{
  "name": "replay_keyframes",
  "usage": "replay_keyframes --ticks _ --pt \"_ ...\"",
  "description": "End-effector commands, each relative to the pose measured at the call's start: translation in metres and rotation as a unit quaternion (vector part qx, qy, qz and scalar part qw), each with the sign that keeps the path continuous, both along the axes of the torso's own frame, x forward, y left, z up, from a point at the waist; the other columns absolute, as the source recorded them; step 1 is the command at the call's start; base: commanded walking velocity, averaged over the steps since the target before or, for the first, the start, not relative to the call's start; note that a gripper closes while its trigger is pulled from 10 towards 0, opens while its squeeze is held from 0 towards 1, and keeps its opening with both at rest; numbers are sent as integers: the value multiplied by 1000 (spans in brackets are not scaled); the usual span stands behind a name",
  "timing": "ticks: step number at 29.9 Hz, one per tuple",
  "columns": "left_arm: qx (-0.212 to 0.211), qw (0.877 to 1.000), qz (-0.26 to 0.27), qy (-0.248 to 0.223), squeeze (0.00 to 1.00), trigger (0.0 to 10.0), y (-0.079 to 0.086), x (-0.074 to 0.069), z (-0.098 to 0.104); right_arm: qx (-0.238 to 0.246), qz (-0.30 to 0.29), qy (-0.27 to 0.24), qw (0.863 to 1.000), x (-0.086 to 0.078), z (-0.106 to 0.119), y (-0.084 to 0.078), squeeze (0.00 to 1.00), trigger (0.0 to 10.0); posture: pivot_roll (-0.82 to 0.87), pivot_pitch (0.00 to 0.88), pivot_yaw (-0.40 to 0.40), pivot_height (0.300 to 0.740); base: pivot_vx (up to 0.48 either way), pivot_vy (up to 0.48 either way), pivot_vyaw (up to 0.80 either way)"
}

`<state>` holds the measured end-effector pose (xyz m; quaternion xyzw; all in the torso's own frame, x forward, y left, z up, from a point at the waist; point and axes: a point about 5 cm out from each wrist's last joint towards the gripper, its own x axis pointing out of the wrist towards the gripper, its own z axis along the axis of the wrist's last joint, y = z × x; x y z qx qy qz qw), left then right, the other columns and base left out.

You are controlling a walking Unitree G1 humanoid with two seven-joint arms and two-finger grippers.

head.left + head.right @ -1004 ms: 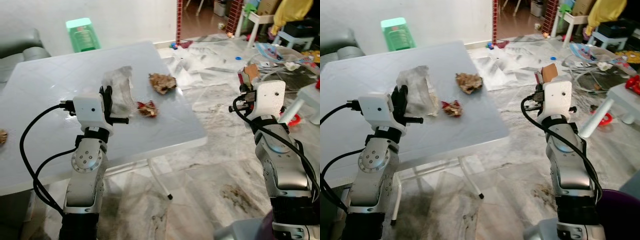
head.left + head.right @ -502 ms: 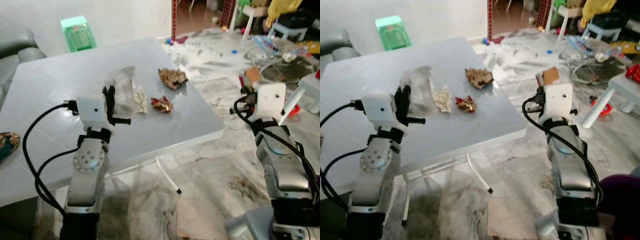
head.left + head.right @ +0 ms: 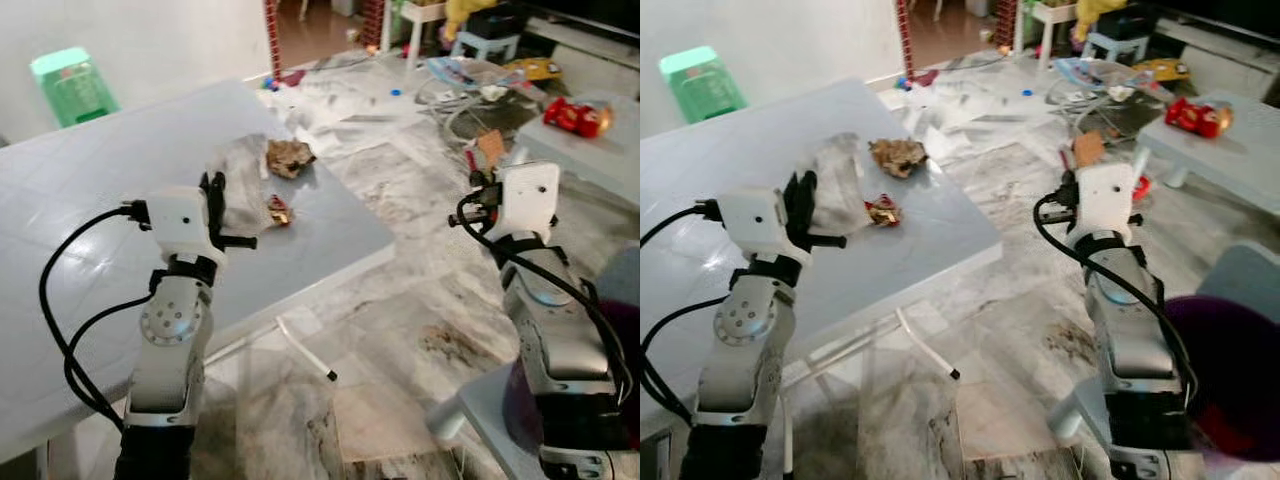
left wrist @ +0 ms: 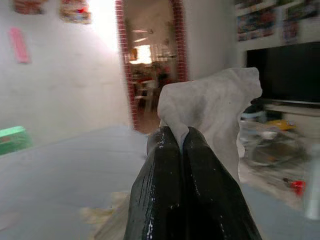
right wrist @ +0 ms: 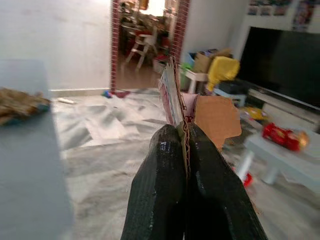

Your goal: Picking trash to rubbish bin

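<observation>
My left gripper (image 3: 213, 188) is raised over the white table (image 3: 100, 190), shut on a crumpled whitish plastic wrapper (image 4: 210, 107) that stands up from its fingertips. To the right of the table, my right gripper (image 3: 482, 172) is held over the floor, shut on a torn piece of brown cardboard (image 5: 215, 117). A brown crumpled wad (image 3: 288, 154) and a small red wrapper (image 3: 277, 209) lie on the table near its far right corner. A purple bin (image 3: 1230, 365) sits low beside my right arm.
A green stool (image 3: 72, 85) stands beyond the table by the wall. Papers, toys and cables litter the marble floor (image 3: 400, 190) to the right. A low white table (image 3: 585, 140) with a red toy stands at the far right. A grey surface (image 3: 480, 405) lies below my right arm.
The whole view has swung to the right as I turned, bringing the purple bin in at the lower right. Both grippers keep their hold and pose.
</observation>
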<state>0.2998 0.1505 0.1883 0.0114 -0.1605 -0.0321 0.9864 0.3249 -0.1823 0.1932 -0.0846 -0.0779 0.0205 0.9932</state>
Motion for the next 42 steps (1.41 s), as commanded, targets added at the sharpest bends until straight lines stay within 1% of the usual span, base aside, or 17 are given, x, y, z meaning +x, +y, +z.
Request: replay_keyframes --ticks 1,4,7,8,13,42 --pt "3 1000 6 -4 0 0 4 0 2 0 6 -8 1000 -1 5 4 0 10000 -97 47 52 740 0 0 -800" --pt "3 1000 4 -3 0 0 4 0 2 0 5 -7 1000 -1 4 3 0 10000 -97 48 52 740 0 0 -800" --pt "1 1000 5 -4 0 0 4 0 2 0 5 -7 1000 -1 5 3 0 10000 -100 52 52 740 0 -299 -800" --pt "-6 1000 2 -4 0 0 3 0 2 -1 5 -6 1000 -1 4 3 0 10000 -100 52 52 740 0 0 -800" --pt "-10 1000 0 -5 0 0 2 -1 2 -2 6 -4 1000 -1 4 2 0 10000 -101 54 51 740 0 0 -800" --pt "-19 1000 -1 1 0 0 2 0 1 -1 5 -1 1000 -1 5 2 0 10000 -105 53 47 740 0 0 -800"
